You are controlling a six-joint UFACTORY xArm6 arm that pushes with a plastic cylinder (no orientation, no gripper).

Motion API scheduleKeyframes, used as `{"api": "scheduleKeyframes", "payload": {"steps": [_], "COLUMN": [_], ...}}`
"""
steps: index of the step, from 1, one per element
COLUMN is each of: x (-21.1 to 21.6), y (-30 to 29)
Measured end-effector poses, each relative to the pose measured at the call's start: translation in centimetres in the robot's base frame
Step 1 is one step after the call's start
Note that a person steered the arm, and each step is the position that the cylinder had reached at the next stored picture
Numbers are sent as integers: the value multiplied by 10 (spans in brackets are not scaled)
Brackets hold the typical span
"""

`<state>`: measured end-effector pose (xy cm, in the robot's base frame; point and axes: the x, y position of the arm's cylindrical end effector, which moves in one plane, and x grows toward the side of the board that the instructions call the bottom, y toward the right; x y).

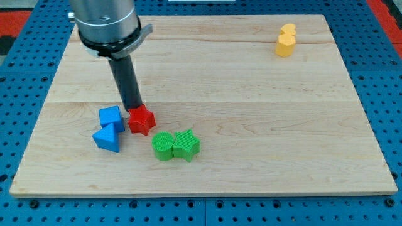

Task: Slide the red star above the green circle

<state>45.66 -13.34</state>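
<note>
Resting on the wooden surface (251, 113), my tip (134, 109) sits right at the upper-left edge of the red star (142, 120), touching it or v. nearly so. No jaws on this tool, just a straight dark rod, so nothing to be apart or together; rod runs up toward the view's top-left into the silver-grey arm housing (107, 22), which hides part of the surface's top-left corner. Red star is just to the view's right of the upper blue block (111, 118), touching or almost, can't tell which. Green circle (163, 146) lies below and slightly right of the red star, a small gap btwn them; star is up-left of the circle, not squarely over it. Green star (186, 145) is pressed against the circle's right side. Lower blue block (106, 139), wedge-like, sits just under the upper blue one, touching it. Two yellow blocks (286, 39) stacked close w/ each other near the view's top-right corner, well apart from everything else; shapes hard to make out. Surface sits on a blue pegboard (25, 94) w/ a red patch at top-left.
</note>
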Motion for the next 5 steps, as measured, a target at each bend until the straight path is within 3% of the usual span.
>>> {"api": "scheduleKeyframes", "payload": {"steps": [1, 5], "x": [6, 35], "y": [-7, 64]}}
